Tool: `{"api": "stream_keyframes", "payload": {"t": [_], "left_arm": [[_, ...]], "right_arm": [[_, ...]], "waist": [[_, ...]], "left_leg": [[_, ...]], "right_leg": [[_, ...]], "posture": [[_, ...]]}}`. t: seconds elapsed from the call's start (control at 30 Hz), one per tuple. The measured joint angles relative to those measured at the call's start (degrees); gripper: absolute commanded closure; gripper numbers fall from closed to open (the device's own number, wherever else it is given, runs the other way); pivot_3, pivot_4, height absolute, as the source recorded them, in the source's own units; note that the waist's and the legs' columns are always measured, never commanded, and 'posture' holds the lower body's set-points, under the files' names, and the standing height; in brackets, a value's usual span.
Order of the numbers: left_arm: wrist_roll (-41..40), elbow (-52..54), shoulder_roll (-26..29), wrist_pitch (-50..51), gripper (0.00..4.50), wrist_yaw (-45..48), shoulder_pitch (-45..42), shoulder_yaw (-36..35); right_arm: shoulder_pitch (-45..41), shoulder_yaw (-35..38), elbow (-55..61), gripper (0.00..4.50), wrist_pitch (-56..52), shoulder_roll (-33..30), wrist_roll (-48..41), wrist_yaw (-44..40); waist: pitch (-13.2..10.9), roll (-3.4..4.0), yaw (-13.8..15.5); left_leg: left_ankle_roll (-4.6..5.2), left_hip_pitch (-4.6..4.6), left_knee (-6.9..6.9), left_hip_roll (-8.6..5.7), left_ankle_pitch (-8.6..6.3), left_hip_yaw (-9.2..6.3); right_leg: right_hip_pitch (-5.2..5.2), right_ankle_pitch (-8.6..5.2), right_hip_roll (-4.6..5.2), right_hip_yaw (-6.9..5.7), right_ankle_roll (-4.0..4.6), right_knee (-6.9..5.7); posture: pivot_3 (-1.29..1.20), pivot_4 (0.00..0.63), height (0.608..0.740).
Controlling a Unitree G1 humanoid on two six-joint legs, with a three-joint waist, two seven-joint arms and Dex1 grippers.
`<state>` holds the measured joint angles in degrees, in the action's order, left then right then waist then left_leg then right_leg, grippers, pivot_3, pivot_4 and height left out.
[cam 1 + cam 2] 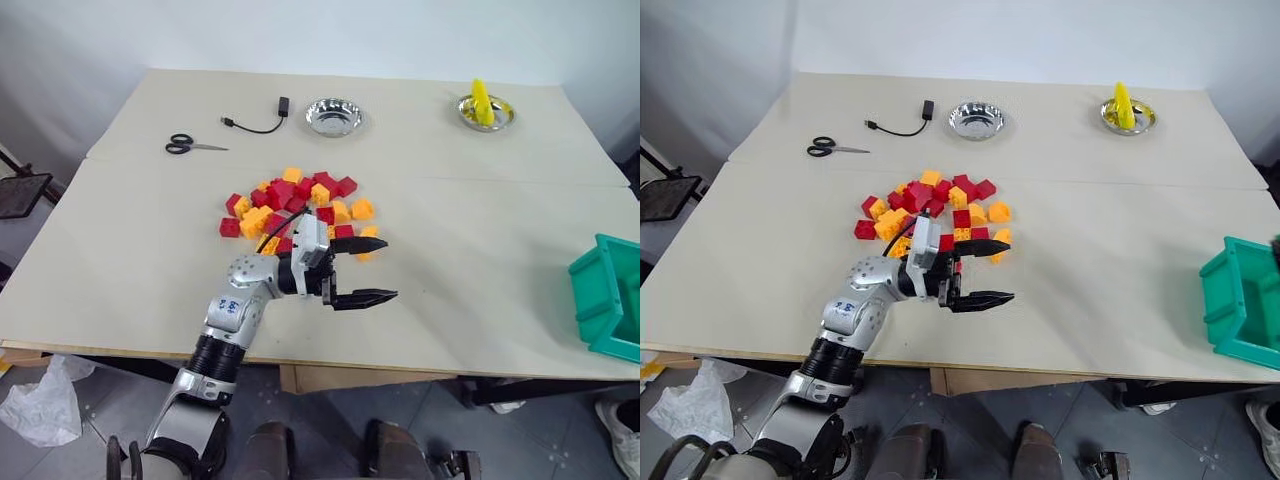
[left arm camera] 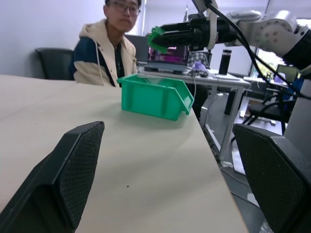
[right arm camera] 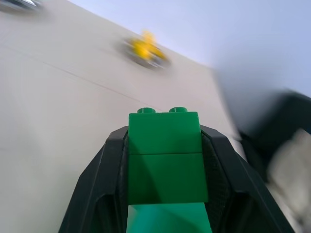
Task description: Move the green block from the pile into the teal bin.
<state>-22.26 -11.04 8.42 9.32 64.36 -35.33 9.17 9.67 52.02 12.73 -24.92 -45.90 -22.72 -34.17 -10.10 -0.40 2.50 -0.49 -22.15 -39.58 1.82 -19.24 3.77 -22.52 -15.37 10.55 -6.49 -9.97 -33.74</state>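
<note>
Pale wall (image 1: 330, 30) behind a wide beige table (image 1: 480, 260), a seam running across its top; grey tiled floor (image 1: 110, 390) below, with a crumpled white plastic bag (image 1: 40, 400) at the near left corner; dark mesh stand (image 1: 20, 192) off the table's left edge; a person in a cream and navy hooded jacket (image 2: 104, 51) seated beyond the table's right end beside a dark office chair (image 2: 54, 63); farther back a white desk (image 2: 204, 77) bearing a laptop (image 2: 167, 56) and a dark bottle (image 2: 225, 60); even, soft indoor light.
</note>
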Motion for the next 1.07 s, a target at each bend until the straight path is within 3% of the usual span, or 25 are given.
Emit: {"api": "stream_keyframes", "payload": {"t": [0.13,0.43,0.6,0.73,0.93,1.07], "left_arm": [[0.13,-1.37,0.68,-0.58,0.00,0.01,-0.84,-0.14],[0.34,-1.34,4.74,-3.16,0.00,-1.57,-0.46,-2.82],[0.10,-0.43,9.96,-5.05,0.00,0.01,2.20,-5.26],[0.93,-0.05,16.21,-6.96,0.00,0.23,5.51,-7.22],[1.47,3.24,24.17,-8.08,0.00,-2.09,15.76,-13.85],[1.48,5.43,26.38,-8.19,0.00,-5.55,25.10,-18.97]], "right_arm": [[0.13,-2.19,-5.19,3.00,1.50,-1.64,4.05,0.72],[-1.81,-4.42,-8.84,0.03,3.43,-1.48,4.56,-0.03],[-1.89,-5.00,-5.23,0.03,7.54,-0.71,-1.83,-9.11],[-1.19,-13.24,5.71,0.03,8.42,1.61,-10.17,-17.50],[-1.26,-28.06,8.90,0.03,10.91,3.34,-8.42,-22.51],[-3.34,-34.74,5.74,0.03,14.72,6.37,-4.93,-22.47]], "waist": [[0.11,0.19,-0.81],[0.13,0.23,-1.08],[0.12,0.24,-1.11],[0.12,0.23,-1.33],[0.12,0.22,-1.19],[0.11,0.22,-1.16]], "left_leg": [[0.00,0.03,0.03,0.00,0.00,0.01],[0.00,0.03,0.04,0.00,0.00,0.01],[0.00,0.05,0.06,0.01,0.00,0.01],[-0.02,0.08,0.08,0.05,0.01,0.00],[-0.03,0.07,0.08,0.04,-0.03,-0.02],[-0.03,0.07,0.08,0.05,-0.03,-0.03]], "right_leg": [[0.00,0.00,0.00,0.01,0.00,0.00],[0.00,0.00,0.00,0.02,0.00,0.01],[0.00,0.00,0.00,0.01,0.00,0.00],[0.00,0.00,-0.02,0.02,0.00,-0.02],[-0.01,0.00,-0.01,0.02,0.00,0.00],[-0.03,-0.01,-0.01,0.02,0.01,-0.04]], "posture": [[0.00,0.150,0.740],[0.00,0.150,0.740],[0.00,0.150,0.740],[0.00,0.150,0.740],[0.00,0.150,0.740],[0.00,0.150,0.740]]}}
